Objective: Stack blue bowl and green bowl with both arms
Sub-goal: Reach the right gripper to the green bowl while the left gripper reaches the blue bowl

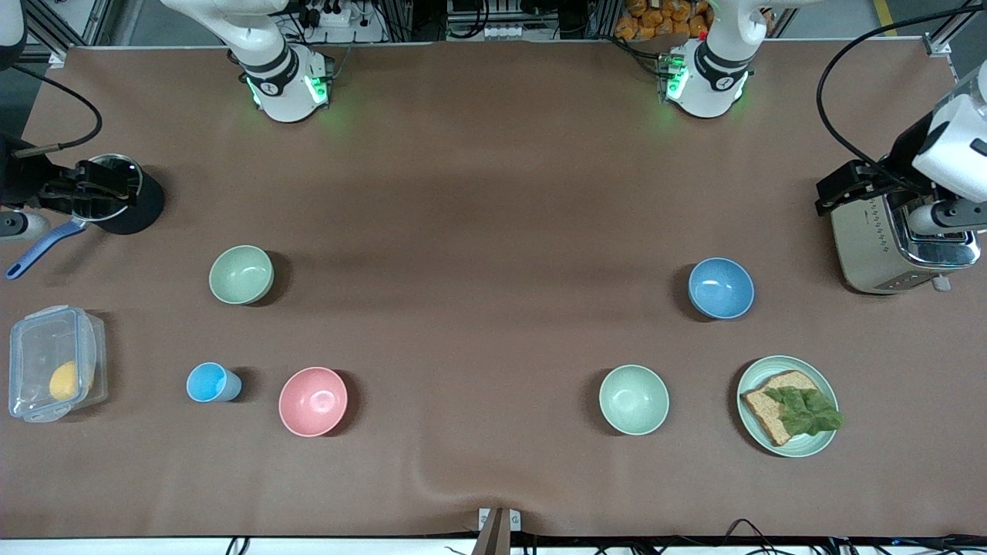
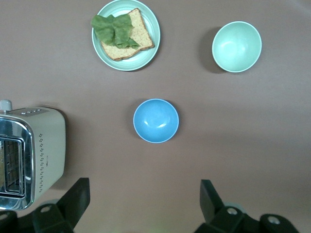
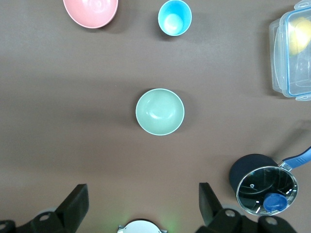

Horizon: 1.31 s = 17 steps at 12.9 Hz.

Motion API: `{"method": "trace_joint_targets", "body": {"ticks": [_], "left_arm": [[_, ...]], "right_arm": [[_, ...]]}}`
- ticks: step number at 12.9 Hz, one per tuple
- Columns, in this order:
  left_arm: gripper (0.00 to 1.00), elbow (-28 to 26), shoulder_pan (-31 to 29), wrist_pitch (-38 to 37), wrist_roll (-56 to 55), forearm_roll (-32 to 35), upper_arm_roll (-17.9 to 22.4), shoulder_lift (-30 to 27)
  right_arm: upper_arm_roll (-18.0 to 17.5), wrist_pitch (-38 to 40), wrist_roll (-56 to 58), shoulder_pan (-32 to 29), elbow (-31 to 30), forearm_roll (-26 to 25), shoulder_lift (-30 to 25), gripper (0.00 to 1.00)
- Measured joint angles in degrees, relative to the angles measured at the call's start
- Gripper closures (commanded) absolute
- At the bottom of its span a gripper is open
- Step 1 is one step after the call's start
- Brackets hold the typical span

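Note:
The blue bowl [image 1: 721, 287] stands upright toward the left arm's end of the table, beside the toaster; it also shows in the left wrist view [image 2: 156, 121]. The green bowl [image 1: 241, 274], sage green, stands upright toward the right arm's end and shows in the right wrist view [image 3: 160, 111]. My left gripper [image 1: 829, 196] [image 2: 144, 187] is open and empty, high over the toaster's area. My right gripper [image 1: 123, 189] [image 3: 142, 190] is open and empty, high over the pot's area. Neither touches a bowl.
A paler mint bowl [image 1: 634, 399] and a mint plate [image 1: 771, 370] with bread and lettuce lie nearer the front camera than the blue bowl. A pink bowl [image 1: 313, 401], light-blue cup [image 1: 208, 382], clear lidded box [image 1: 55, 374], black pot [image 1: 135, 208] and toaster [image 1: 887, 247] also stand here.

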<state>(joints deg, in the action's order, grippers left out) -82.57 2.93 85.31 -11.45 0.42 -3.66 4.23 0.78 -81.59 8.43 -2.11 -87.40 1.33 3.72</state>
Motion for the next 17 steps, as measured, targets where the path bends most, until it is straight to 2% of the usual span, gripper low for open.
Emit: {"method": "trace_joint_targets", "body": {"ticks": [11, 15, 17], "left_arm": [[0.0, -0.33, -0.95, -0.43, 0.05, 0.87, 0.67, 0.51], [0.0, -2.09, -1.26, -0.28, 0.04, 0.88, 0.68, 1.85], [0.0, -4.47, -1.95, 2.18, 0.04, 0.9, 0.7, 2.84]], "right_arm": [[0.05, -0.36, -0.08, -0.21, -2.53, 0.0, -0.58, 0.0], [0.15, -5.88, -0.12, -1.83, -7.49, 0.0, 1.04, 0.0], [0.15, -9.91, -0.12, -2.02, -11.51, 0.0, 1.66, 0.0]]}}
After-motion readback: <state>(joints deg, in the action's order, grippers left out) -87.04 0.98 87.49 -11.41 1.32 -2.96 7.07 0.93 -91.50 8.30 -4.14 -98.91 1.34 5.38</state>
